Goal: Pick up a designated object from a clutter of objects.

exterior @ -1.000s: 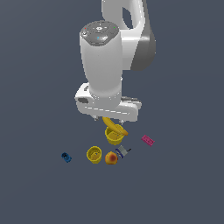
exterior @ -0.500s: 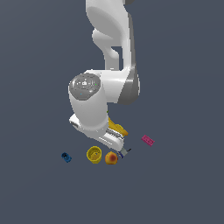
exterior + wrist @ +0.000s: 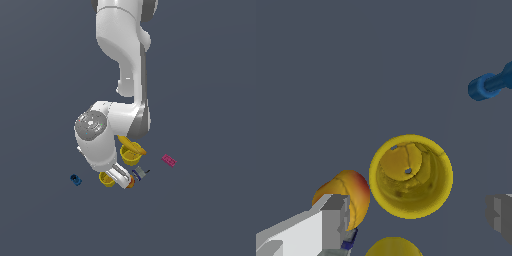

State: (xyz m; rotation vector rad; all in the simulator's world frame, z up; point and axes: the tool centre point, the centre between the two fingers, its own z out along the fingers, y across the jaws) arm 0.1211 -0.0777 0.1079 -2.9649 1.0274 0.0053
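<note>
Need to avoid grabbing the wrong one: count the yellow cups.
2. The small yellow cup sits below the arm, partly hidden, beside the orange fruit. The larger yellow cup stands behind it, against the banana. Others may be hidden.

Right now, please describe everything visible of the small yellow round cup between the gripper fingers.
The small bright yellow round cup stands upright on the grey floor, open top toward the wrist camera. Its inside looks worn and mottled, with a small hole in the bottom. It looks empty. The orange-red round fruit lies close beside it. The open gripper straddles it; the fingers are not touching it. In the exterior view the arm partly hides it.
</note>
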